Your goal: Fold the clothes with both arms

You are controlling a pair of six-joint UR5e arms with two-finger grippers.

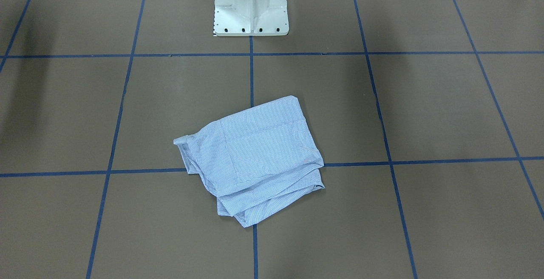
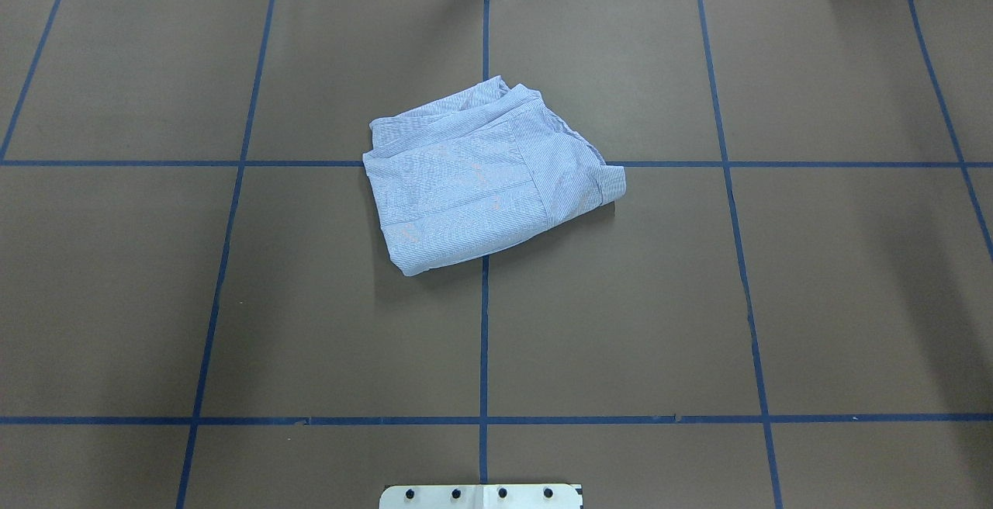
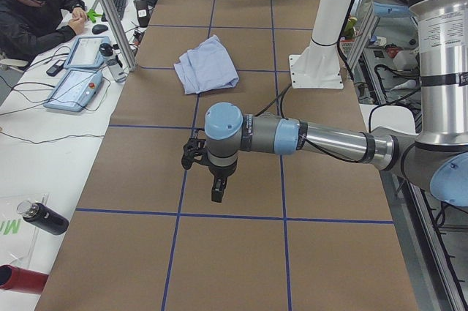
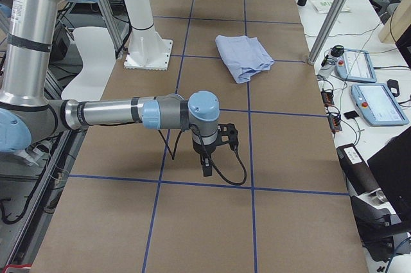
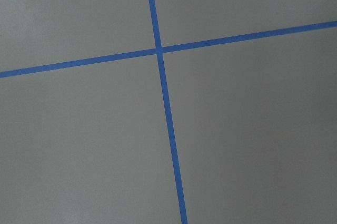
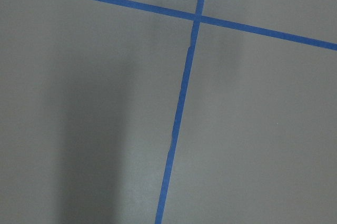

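Note:
The light blue striped shirt (image 2: 485, 179) lies folded into a compact bundle near the middle of the brown table; it also shows in the front-facing view (image 1: 255, 158), the left side view (image 3: 206, 64) and the right side view (image 4: 244, 56). Neither arm touches it. My left gripper (image 3: 216, 192) hangs over bare table far from the shirt, seen only in the left side view. My right gripper (image 4: 207, 169) hangs over bare table, seen only in the right side view. I cannot tell whether either is open or shut. Both wrist views show only table and blue tape.
The white pedestal base (image 1: 250, 7) stands at the robot's side of the table. Blue tape lines (image 2: 484, 338) grid the brown table. An operator (image 3: 33, 11), tablets (image 3: 77, 84) and a bottle (image 3: 44, 219) are on the side bench.

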